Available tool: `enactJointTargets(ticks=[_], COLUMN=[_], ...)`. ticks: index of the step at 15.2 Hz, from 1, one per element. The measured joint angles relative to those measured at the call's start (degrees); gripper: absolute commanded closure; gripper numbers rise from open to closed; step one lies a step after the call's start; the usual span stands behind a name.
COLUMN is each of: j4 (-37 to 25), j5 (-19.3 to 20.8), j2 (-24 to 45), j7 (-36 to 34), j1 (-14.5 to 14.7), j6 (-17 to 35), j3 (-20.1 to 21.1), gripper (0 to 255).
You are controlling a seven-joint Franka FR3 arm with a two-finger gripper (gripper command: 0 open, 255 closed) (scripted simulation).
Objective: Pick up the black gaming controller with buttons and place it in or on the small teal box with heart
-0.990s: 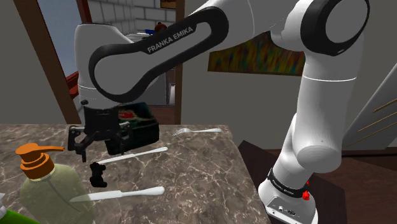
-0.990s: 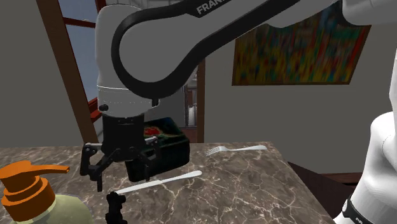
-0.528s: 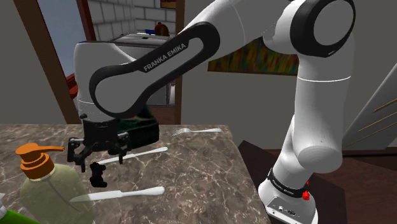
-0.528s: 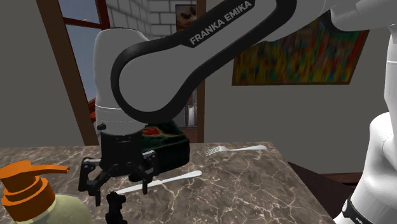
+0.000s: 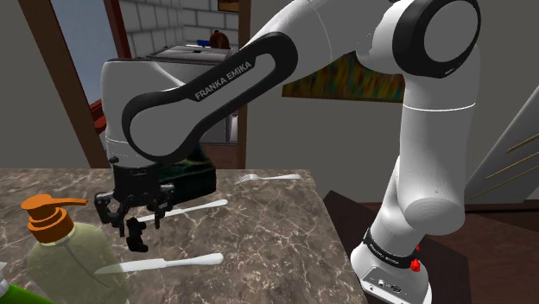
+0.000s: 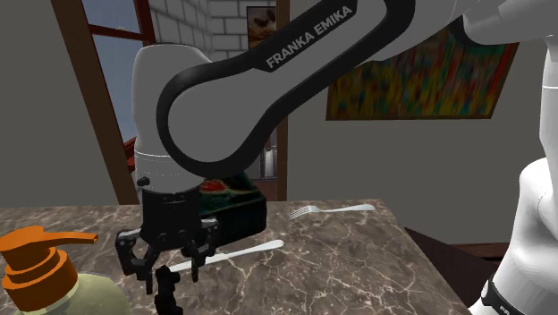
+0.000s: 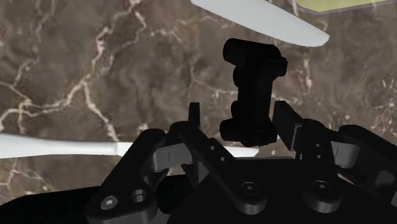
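Note:
The black gaming controller (image 5: 135, 236) (image 6: 166, 288) lies on the marble tabletop (image 5: 259, 242), a narrow dark shape with knobs. My gripper (image 5: 134, 212) (image 6: 165, 262) hangs just above it with its fingers open. In the wrist view the controller (image 7: 252, 89) has its near end between the fingertips of the gripper (image 7: 238, 118). One finger is close beside it and the other stands apart from it. The dark teal box (image 5: 200, 175) (image 6: 240, 211) sits behind the hand, partly hidden by the arm, with something red inside.
A soap bottle with an orange pump (image 5: 50, 221) (image 6: 40, 260) stands near the controller. Two white knives (image 5: 187, 207) (image 5: 164, 262) and a fork (image 5: 269, 177) lie on the marble. In the wrist view one knife (image 7: 257, 18) passes just beyond the controller.
The gripper has come down and shifted slightly over the controller, so its open fingers now straddle it. The controller has shifted slightly to the right; the box has not moved.

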State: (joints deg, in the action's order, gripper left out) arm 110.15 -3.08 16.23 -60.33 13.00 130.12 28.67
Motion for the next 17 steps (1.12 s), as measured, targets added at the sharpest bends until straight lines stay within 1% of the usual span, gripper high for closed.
enactJointTargets(ticks=[9,17], j4=[0.0,-2.7], j5=[0.0,-1.0], j2=[0.0,-2.3], j7=[0.0,0.1], j1=[0.0,-0.4], j6=[0.0,-4.7], j3=[0.0,0.4], gripper=[255,255])
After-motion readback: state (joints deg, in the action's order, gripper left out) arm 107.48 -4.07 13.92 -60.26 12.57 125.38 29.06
